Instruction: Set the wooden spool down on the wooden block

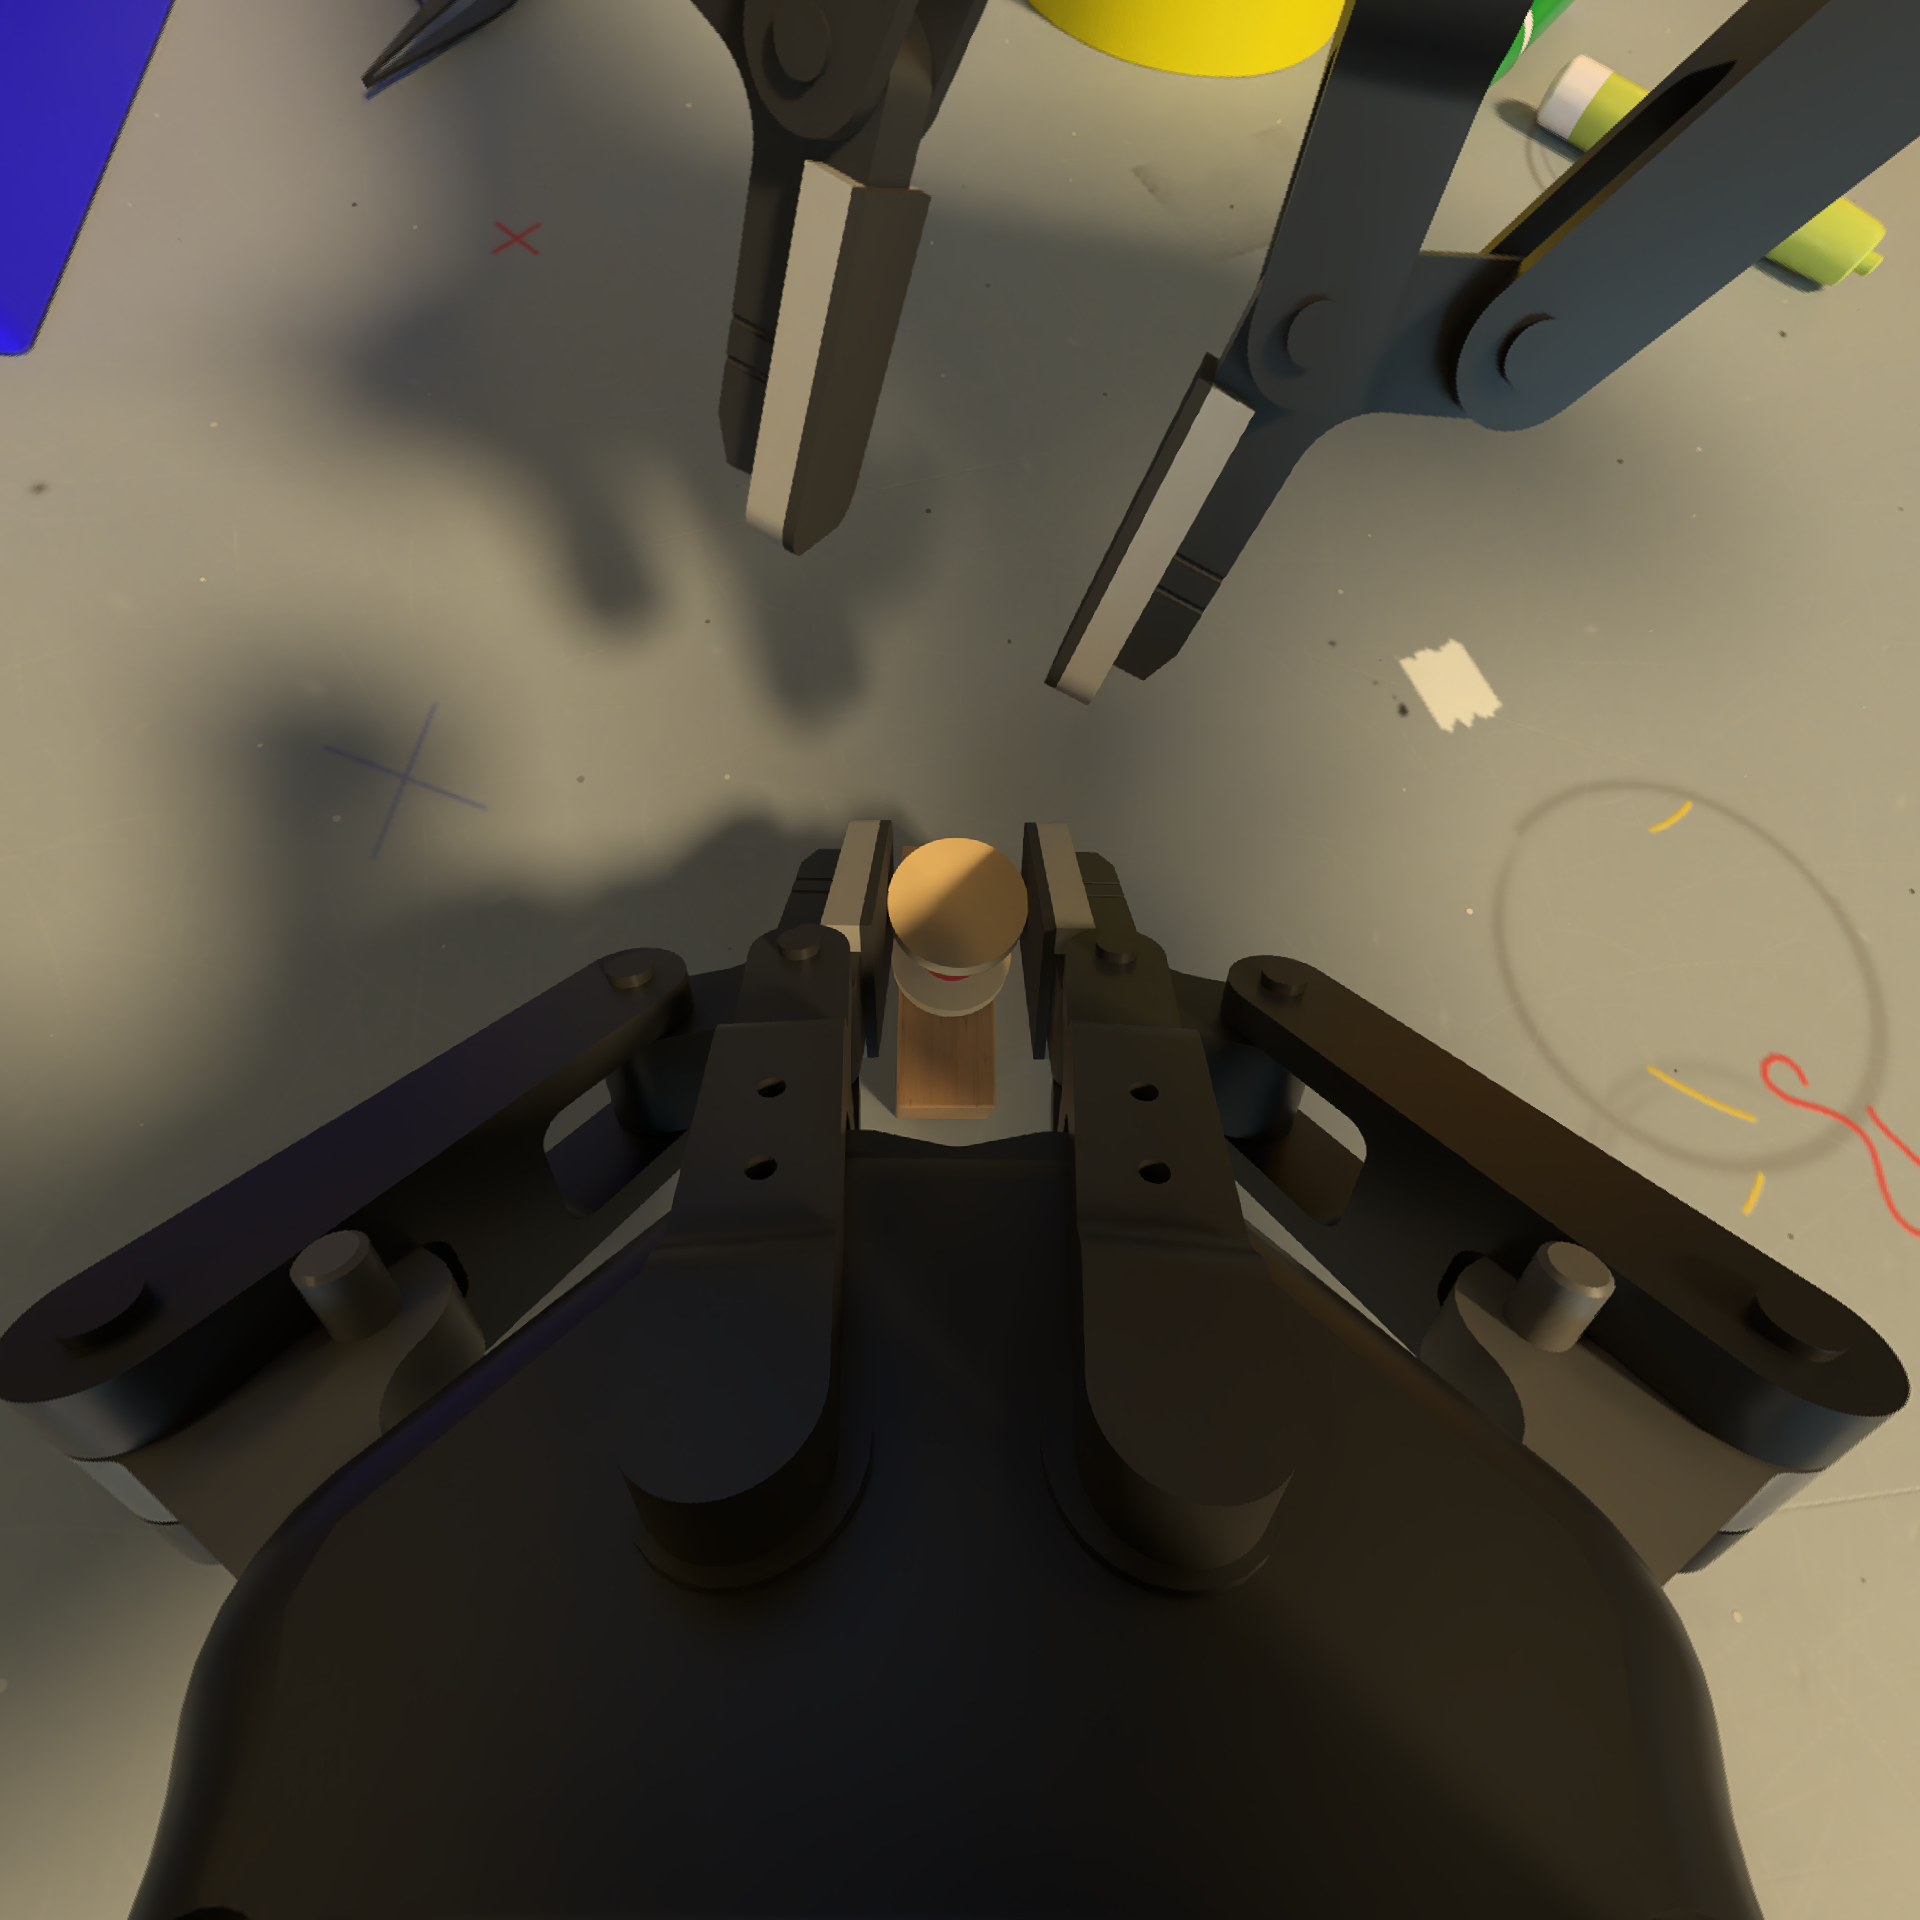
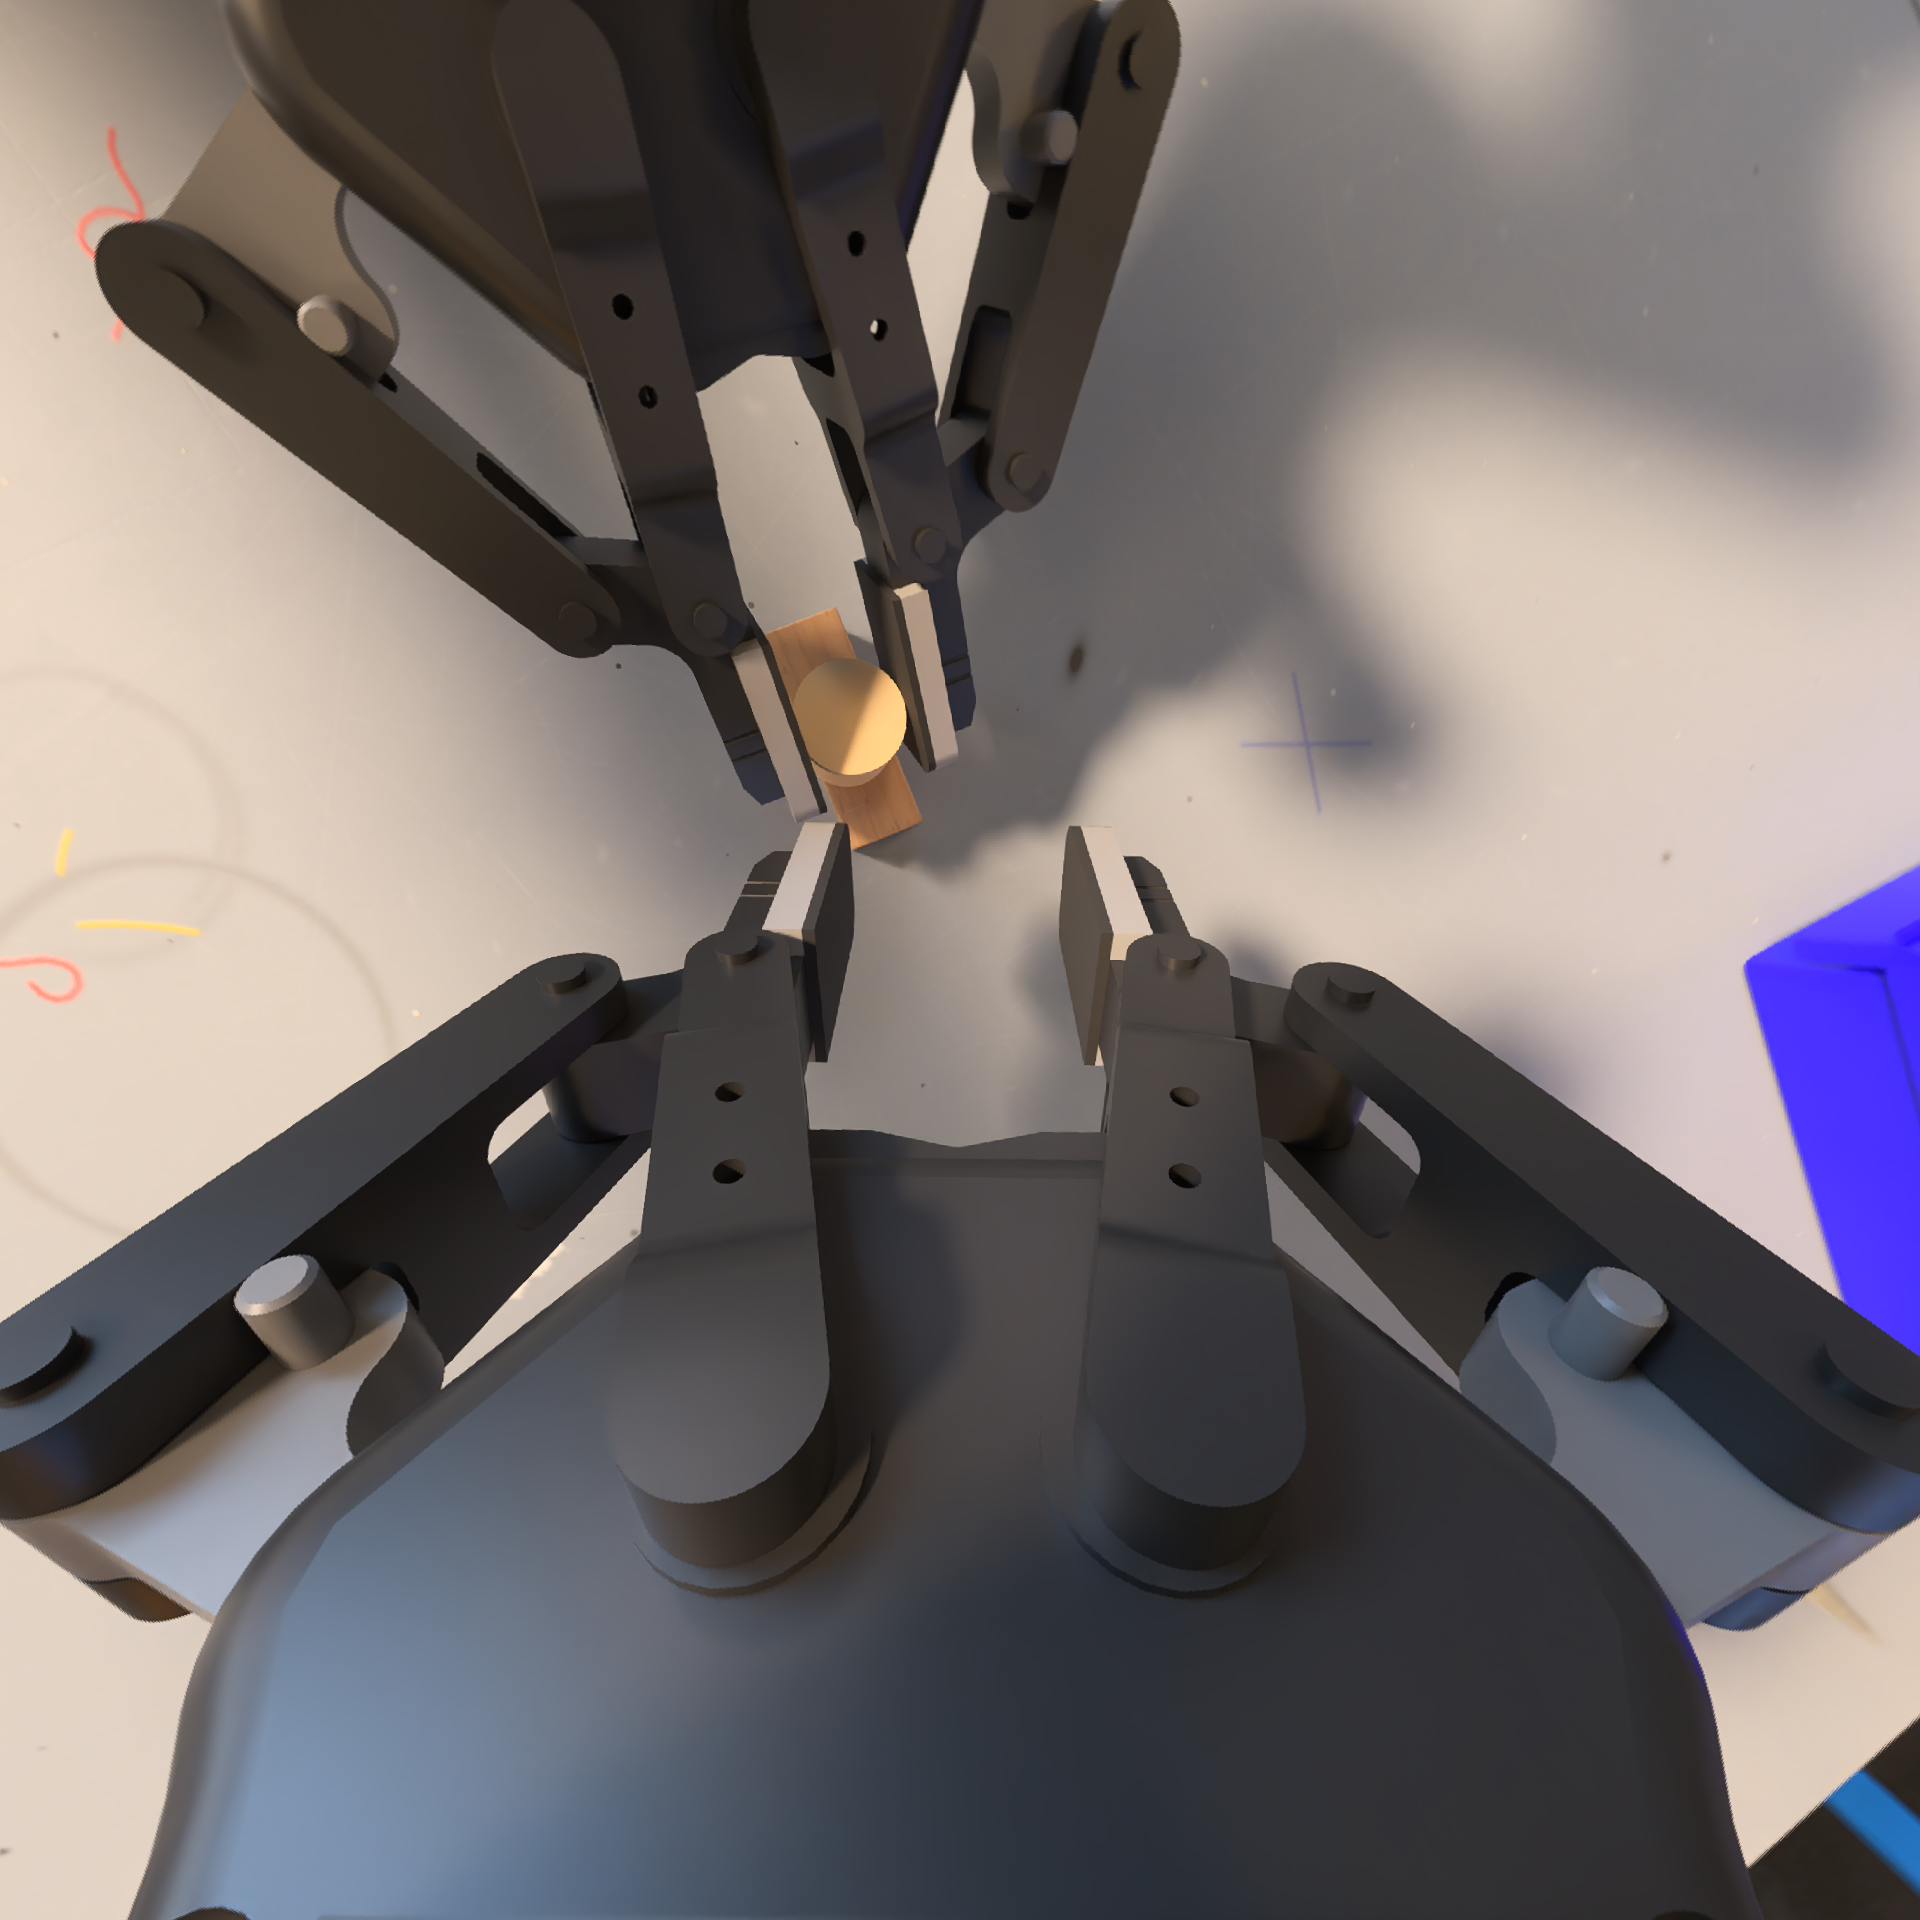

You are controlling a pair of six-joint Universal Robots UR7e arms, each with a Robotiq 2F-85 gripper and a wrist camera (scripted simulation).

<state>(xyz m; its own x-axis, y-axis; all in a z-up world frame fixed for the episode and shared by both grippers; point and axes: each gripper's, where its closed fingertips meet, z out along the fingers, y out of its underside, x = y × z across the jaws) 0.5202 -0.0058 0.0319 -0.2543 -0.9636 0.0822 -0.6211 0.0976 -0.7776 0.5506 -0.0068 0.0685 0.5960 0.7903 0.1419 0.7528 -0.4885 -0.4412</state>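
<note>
- Left wrist view: left gripper [image 1: 956,904] pinching the wooden spool [image 1: 956,902] between its pads, directly over the wooden block [image 1: 943,1065] on the grey table [image 1: 312,582].
- Spool upright; whether it touches the block cannot be told.
- Right wrist view: right gripper [image 2: 956,914] spread wide, holding nothing, just beside the block [image 2: 881,812].
- Blue box [image 2: 1849,1091] well apart, at the table edge.

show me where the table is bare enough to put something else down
Free: the table between the red cross and blue cross, and the stretch past the tape scrap. Crowded: around the spool on the block, where the left gripper and right gripper meet.
</note>
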